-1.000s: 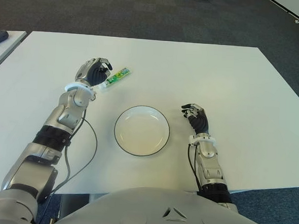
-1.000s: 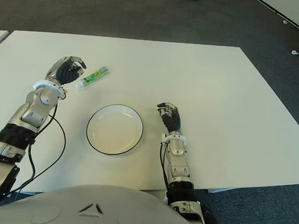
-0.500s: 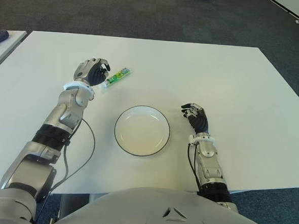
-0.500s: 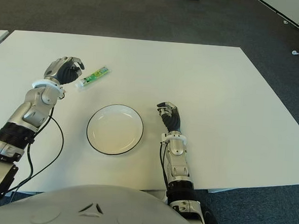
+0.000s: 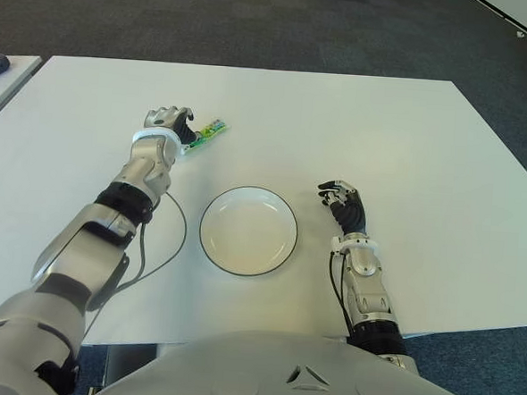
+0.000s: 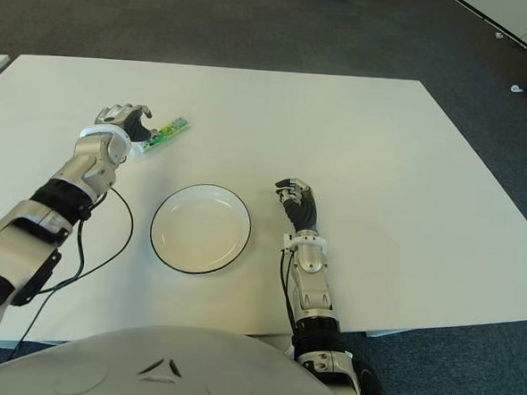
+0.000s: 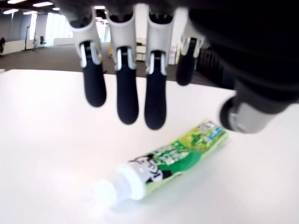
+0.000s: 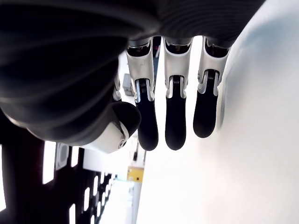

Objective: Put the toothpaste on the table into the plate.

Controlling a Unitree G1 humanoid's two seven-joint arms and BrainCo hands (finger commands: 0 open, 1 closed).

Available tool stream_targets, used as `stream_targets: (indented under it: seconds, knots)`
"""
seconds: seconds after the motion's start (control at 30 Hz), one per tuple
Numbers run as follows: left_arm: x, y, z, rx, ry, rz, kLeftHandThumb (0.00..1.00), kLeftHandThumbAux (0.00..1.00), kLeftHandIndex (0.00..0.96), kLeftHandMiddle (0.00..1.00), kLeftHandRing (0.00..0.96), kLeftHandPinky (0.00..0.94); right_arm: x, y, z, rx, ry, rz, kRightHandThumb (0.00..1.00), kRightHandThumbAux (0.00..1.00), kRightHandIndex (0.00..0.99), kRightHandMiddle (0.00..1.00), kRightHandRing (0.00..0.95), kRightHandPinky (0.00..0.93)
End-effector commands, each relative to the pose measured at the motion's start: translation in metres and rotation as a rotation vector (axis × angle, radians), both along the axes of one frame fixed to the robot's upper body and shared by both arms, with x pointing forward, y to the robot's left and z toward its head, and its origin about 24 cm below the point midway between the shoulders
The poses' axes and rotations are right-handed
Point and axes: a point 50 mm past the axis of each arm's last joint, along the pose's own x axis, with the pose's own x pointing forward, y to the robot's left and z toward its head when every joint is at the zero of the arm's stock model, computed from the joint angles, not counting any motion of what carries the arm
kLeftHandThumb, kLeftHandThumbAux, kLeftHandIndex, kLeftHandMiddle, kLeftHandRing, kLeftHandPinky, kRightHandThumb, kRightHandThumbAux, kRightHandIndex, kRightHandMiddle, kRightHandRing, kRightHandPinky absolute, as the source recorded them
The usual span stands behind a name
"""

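Left wrist view: left hand (image 7: 140, 93), fingers apart, above toothpaste (image 7: 168, 163), untouched.

We see bare bench (image 5: 411, 126) between the toothpaste (image 5: 206, 135) at ten o'clock and the plate (image 5: 248, 231); only our left hand (image 5: 168, 123) hovers there, fingers (image 7: 127, 93) spread above the tube.

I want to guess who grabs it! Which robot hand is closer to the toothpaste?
Left. The left hand hovers right over the toothpaste, fingers open. The right hand is far away, past the plate.
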Motion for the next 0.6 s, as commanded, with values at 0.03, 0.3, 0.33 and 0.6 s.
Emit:
stream_targets:
  seconds: [0.03, 0.3, 0.33, 0.6]
  knots:
    - [0.001, 0.001, -0.012, 0.072, 0.092, 0.014, 0.206, 0.352, 0.011, 0.043, 0.016, 0.014, 0.002, 0.001, 0.001, 0.002, -0.004, -0.004, 0.707, 0.731, 0.418, 0.41, 0.399, 0.418]
    - [0.005, -0.004, -0.019, 0.144, 0.162, 0.017, 0.2, 0.231, 0.0, 0.003, 0.0, 0.0, 0.003, 0.001, 0.002, 0.002, -0.009, 0.001, 0.707, 0.731, 0.418, 0.408, 0.4, 0.419]
    - [0.006, -0.004, -0.02, 0.151, 0.167, 0.016, 0.2, 0.224, 0.0, 0.002, 0.0, 0.0, 0.003, 0.001, 0.002, 0.002, -0.009, 0.002, 0.707, 0.731, 0.418, 0.408, 0.399, 0.419]
    - [0.007, -0.008, -0.024, 0.217, 0.257, 0.003, 0.211, 0.203, 0.091, 0.002, 0.0, 0.0, 0.004, 0.001, 0.002, 0.007, -0.01, 0.008, 0.707, 0.731, 0.418, 0.408, 0.4, 0.422]
